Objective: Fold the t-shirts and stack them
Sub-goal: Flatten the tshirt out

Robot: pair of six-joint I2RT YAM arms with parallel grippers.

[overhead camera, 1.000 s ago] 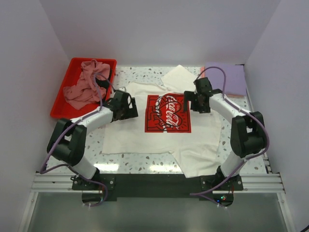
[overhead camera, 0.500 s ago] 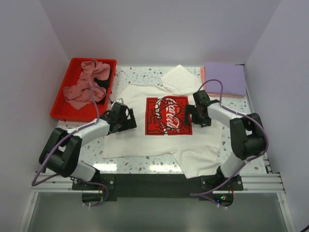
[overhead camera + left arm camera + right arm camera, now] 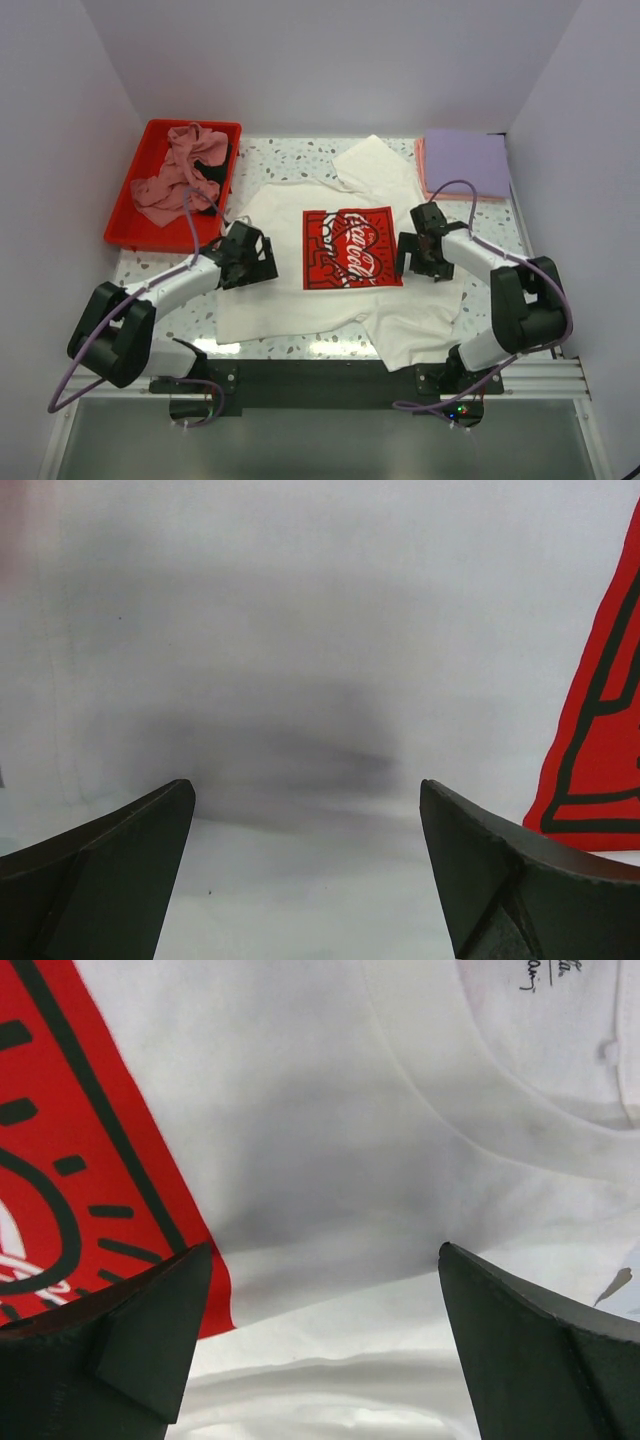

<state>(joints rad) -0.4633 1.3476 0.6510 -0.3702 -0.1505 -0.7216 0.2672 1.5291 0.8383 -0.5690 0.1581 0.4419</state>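
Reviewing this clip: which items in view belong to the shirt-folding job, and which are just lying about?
Belongs to the job:
white tee with red print, spread flat
dusty-pink tee, crumpled in the tray
lavender tee, folded, far right
salmon-pink tee, edge showing beneath it

Just lying about:
red tray
table

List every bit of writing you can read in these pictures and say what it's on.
"Coca-Cola": white script on the red print of the white t-shirt, seen in the top view.
Small dark script inside the shirt's neck, in the right wrist view: cut off by the frame edge, unreadable.
No other writing shows.
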